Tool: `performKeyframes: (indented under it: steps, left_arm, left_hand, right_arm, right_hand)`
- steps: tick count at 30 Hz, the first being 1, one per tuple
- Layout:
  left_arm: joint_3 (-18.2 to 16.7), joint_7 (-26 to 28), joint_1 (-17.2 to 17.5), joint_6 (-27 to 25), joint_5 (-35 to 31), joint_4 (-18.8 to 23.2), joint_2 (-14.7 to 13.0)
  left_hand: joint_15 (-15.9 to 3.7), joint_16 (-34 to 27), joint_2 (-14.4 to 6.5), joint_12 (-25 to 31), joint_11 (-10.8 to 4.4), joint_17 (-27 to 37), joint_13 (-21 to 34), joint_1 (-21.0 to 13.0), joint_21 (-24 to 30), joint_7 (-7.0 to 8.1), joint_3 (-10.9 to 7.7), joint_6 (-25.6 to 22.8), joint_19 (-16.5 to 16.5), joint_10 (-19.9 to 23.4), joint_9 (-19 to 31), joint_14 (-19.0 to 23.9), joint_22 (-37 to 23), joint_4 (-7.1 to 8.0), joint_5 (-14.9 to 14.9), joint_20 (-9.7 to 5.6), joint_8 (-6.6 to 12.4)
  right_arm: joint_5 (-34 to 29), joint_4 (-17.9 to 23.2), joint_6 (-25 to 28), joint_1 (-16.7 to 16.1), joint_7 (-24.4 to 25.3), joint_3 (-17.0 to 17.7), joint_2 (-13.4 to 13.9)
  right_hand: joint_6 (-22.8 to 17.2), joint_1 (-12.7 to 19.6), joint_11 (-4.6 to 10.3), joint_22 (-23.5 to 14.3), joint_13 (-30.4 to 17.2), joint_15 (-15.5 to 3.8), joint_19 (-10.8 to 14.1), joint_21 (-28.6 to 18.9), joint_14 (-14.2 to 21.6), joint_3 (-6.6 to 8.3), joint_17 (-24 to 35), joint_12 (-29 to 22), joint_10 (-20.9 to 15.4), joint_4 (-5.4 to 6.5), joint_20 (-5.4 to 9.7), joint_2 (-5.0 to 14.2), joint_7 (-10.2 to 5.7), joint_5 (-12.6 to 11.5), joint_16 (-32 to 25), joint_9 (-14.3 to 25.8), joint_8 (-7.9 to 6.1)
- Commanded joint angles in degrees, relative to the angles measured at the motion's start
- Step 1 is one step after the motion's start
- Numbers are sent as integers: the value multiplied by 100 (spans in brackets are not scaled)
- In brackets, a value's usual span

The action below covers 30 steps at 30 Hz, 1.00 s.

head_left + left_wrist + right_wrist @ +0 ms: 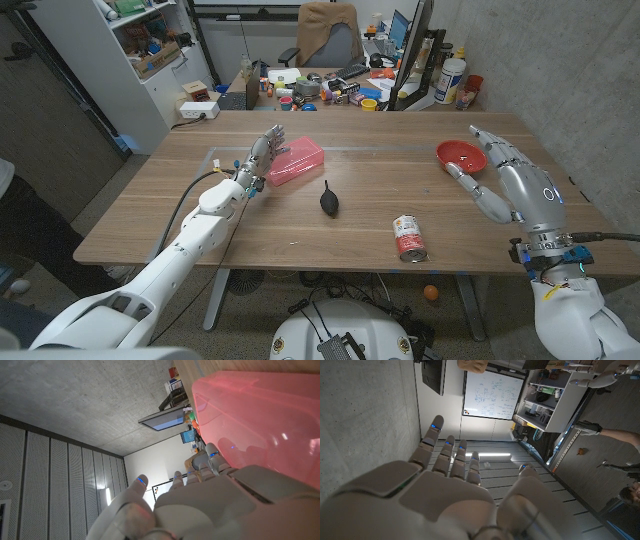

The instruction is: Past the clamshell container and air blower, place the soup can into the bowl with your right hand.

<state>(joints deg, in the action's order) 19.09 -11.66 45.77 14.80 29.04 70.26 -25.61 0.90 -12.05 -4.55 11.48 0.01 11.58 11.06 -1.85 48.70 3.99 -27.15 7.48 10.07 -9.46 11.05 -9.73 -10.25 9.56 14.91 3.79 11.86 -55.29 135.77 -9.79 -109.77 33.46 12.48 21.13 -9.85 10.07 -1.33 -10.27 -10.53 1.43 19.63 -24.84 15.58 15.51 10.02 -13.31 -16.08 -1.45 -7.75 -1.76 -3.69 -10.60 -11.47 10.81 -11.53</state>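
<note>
Lying on its side near the table's (300, 225) front edge, the soup can (408, 239) has its red-and-white label showing and sits apart from both hands. The right hand (497, 172) hovers to the right of the can, fingers spread and holding nothing, its fingertips close to the red bowl (461, 155) at the far right of the table. The black air blower (329, 199) rests near the middle, left of the can. Behind it lies the pink clamshell container (294, 161), closed. The left hand (262, 154) is just beside the container's left end, fingers loosely extended, empty; the left wrist view shows the container (255, 415) right at the fingertips (214, 460).
</note>
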Motion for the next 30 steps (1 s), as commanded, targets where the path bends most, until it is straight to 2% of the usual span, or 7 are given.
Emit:
performKeyframes:
  steps: [1,14,22,30]
  left_arm:
    - [13,0,-10,-57,-23,29,-7]
    - [33,0,-38,-66,-44,-41,18]
    - [43,-13,-61,-50,-49,-96,54]
    - [63,-53,-90,-23,-60,-149,83]
  left_hand:
    - [22,-1,-60,21,8,27,11,30,-15,15,26,42,961,-97,21,-156,-25,8,29,35,-6]
    - [21,0,-67,25,13,27,11,31,-35,0,45,42,959,-99,22,-163,-26,9,32,41,-8]
    - [29,2,-71,24,20,27,11,30,-47,9,56,51,958,-109,22,-171,-27,8,34,42,-13]
    - [26,-1,-75,26,26,28,12,30,-58,9,66,41,955,-111,23,-168,-28,8,35,42,-10]
  right_arm:
    - [-356,-23,368,71,-74,-271,-47]
    - [-485,-159,772,260,-343,-577,229]
    - [-729,-63,1087,230,-437,-721,326]
    - [-905,11,1276,193,-577,-883,474]
  right_hand:
    - [-89,30,8,-25,-28,10,55,-36,64,-26,14,-36,-32,12,0,-61,-19,8,-13,16,-39]
    - [-86,25,18,-26,-28,16,18,1,66,-37,14,-20,-14,6,-3,-65,-30,0,14,16,-27]
    - [-34,113,18,-22,-28,7,18,31,34,-2,10,23,71,-42,-44,-20,-36,-16,53,17,1]
    - [-10,40,39,-18,-30,-23,113,21,68,-54,22,26,66,-16,-123,-58,-43,-20,47,19,14]
